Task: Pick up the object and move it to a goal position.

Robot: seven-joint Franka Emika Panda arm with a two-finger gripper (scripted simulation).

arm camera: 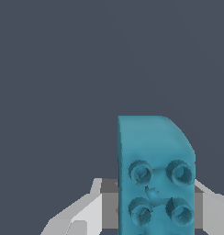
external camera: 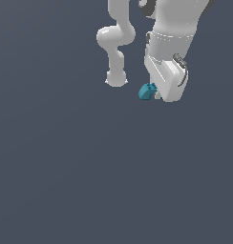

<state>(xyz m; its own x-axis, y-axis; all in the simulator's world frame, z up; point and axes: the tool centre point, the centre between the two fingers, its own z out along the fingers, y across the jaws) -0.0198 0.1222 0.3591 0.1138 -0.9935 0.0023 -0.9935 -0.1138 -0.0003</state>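
The object [external camera: 146, 91] is a small teal-blue block with a rounded corner, seen in the exterior view at the lower tip of the white hand. Up close in the wrist view the object [arm camera: 155, 170] shows round studs on its face and fills the gap between the two fingers. My gripper [external camera: 154, 93] is shut on it: a grey pad [arm camera: 109, 202] presses one side and the other finger [arm camera: 210, 204] meets the opposite side. The fingertips are hidden behind the block and the hand in the exterior view.
The white arm [external camera: 116, 43] bends down from the top of the exterior view to its base [external camera: 116, 78], at the exterior view's left of the hand. A plain dark grey-blue floor [external camera: 90, 181] lies all around.
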